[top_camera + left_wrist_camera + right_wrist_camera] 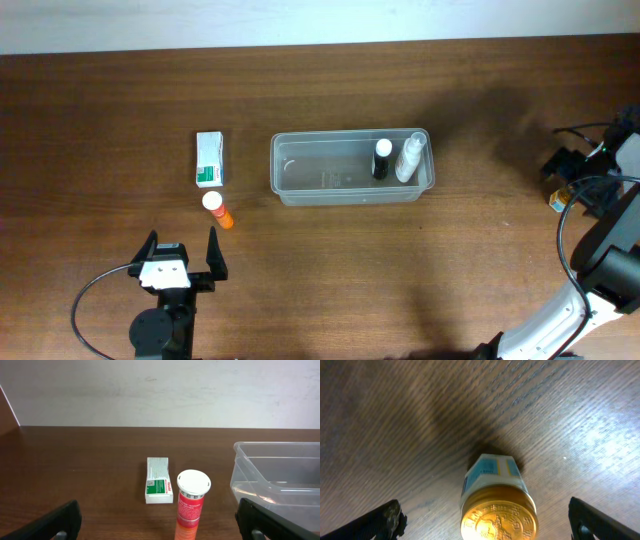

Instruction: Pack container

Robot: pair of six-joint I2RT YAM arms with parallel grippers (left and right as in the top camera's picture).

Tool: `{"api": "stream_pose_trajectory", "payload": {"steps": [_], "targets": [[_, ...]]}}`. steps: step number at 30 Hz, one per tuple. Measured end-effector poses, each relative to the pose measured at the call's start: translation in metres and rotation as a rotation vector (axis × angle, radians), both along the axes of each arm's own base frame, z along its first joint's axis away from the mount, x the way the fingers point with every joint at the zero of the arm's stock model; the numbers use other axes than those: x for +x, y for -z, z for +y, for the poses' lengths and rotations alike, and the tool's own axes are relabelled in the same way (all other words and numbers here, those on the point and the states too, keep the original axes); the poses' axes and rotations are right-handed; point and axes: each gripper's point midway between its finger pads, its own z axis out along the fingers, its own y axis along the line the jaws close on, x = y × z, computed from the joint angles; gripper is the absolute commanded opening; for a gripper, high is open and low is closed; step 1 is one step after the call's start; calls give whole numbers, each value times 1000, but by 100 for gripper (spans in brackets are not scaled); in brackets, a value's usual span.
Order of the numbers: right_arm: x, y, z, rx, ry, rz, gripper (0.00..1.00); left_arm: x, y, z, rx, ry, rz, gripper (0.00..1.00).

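The clear plastic container (350,186) sits mid-table and holds a white-capped black bottle (381,159) and a white bottle (410,158); its corner shows in the left wrist view (272,477). An orange tube with a white cap (217,208) (191,502) stands left of it, beside a white-and-green box (209,159) (159,486). My left gripper (181,258) (160,527) is open, just short of the tube. My right gripper (575,180) (487,520) is open at the far right, its fingers either side of a gold-lidded jar (557,201) (497,505).
The wooden table's far edge meets a white wall (160,390). Black cables (575,250) loop by the right arm at the right edge.
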Motion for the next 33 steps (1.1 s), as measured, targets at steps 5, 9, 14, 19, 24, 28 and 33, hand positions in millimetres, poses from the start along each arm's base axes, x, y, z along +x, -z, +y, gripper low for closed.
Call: {"api": "stream_pose_trajectory", "payload": {"steps": [5,9,14,19,24,28,33], "targets": [[-3,8,2,4,0,5,98,0,0,0,0,0,0,99],[0,8,0,-5,0,-9,98,0,0,0,0,0,0,99],[4,8,-2,-15,-6,-22,98,0,0,0,0,0,0,100],[4,8,-3,-16,-11,-23,98,0,0,0,0,0,0,99],[6,7,-4,-23,-14,-33,98,0,0,0,0,0,0,99],[7,7,-5,-26,-31,-35,98,0,0,0,0,0,0,99],[7,7,-5,-27,-35,-35,98,0,0,0,0,0,0,99]]}}
